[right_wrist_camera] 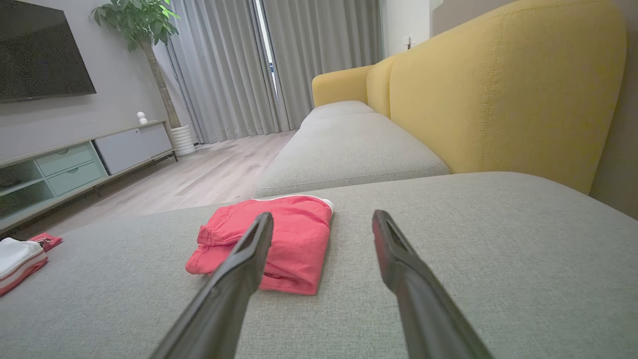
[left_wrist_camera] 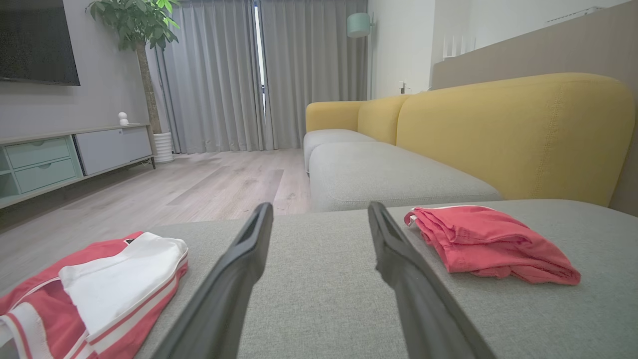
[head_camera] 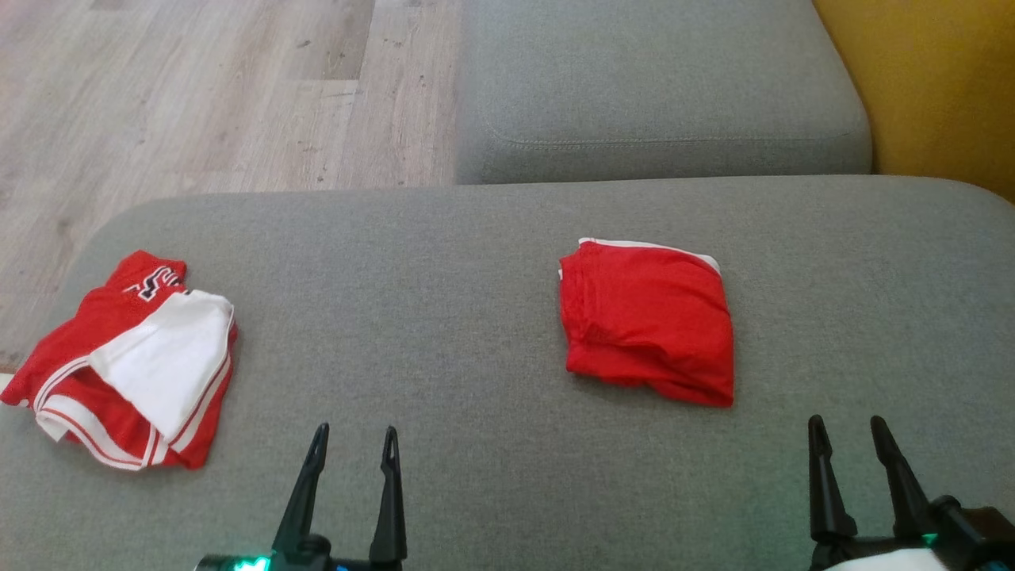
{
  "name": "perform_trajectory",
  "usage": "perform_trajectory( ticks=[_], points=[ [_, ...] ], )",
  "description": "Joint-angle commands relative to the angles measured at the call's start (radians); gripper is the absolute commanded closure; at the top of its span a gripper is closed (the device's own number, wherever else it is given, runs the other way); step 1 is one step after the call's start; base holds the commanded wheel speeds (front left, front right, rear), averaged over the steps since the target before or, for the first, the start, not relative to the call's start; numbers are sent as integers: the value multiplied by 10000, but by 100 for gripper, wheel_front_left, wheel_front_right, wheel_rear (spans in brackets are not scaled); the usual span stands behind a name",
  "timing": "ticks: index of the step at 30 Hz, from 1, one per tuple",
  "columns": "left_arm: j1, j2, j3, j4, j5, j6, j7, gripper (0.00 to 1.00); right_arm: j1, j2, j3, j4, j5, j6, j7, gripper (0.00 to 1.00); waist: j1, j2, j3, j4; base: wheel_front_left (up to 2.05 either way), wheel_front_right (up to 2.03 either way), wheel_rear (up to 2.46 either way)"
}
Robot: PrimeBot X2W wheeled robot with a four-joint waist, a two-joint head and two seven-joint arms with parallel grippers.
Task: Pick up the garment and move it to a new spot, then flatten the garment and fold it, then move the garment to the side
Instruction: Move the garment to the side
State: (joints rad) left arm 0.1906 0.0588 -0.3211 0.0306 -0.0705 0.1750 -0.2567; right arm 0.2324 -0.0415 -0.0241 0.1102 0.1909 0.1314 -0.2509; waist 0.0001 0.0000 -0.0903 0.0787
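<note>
Grey fabric sofa seat (head_camera: 476, 262) — a red cloth garment (head_camera: 646, 321) lies folded right of centre, so only the move aside seems left. Left gripper (head_camera: 355, 432) and right gripper (head_camera: 847, 424) hover nearby — spread wide, empty.

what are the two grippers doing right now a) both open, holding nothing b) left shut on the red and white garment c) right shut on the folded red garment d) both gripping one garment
a: the left gripper and right gripper both stand open over the grey cushion, apart from the red and white garment and the folded red garment.
</note>
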Motion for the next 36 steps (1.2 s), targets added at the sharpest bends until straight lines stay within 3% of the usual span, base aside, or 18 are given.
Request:
perform_trajectory(
  ticks=[1,9,16,30,36],
  points=[
    [-428,-51,372,-261,74,-31,-51,0,-549,-89,273,-286,97,-7,-108,0,-1,0,10,3,0,0,0],
    [-456,-61,304,-197,53,-166,-51,0,-675,-88,273,-152,332,-7,-108,0,-1,0,232,19,0,0,0],
    [-681,-68,50,-75,199,-360,-51,0,-1764,-144,617,978,625,-7,69,0,-1,0,915,79,0,0,0],
    [-1738,-80,-385,27,224,-598,-51,0,-5517,-1352,498,3091,6163,-7,5225,0,-1,0,2478,466,0,0,0],
    [-2044,-82,-505,81,181,-676,-51,0,-6127,-1758,548,3615,7391,-7,6496,0,-1,0,2872,553,0,0,0]
  ],
)
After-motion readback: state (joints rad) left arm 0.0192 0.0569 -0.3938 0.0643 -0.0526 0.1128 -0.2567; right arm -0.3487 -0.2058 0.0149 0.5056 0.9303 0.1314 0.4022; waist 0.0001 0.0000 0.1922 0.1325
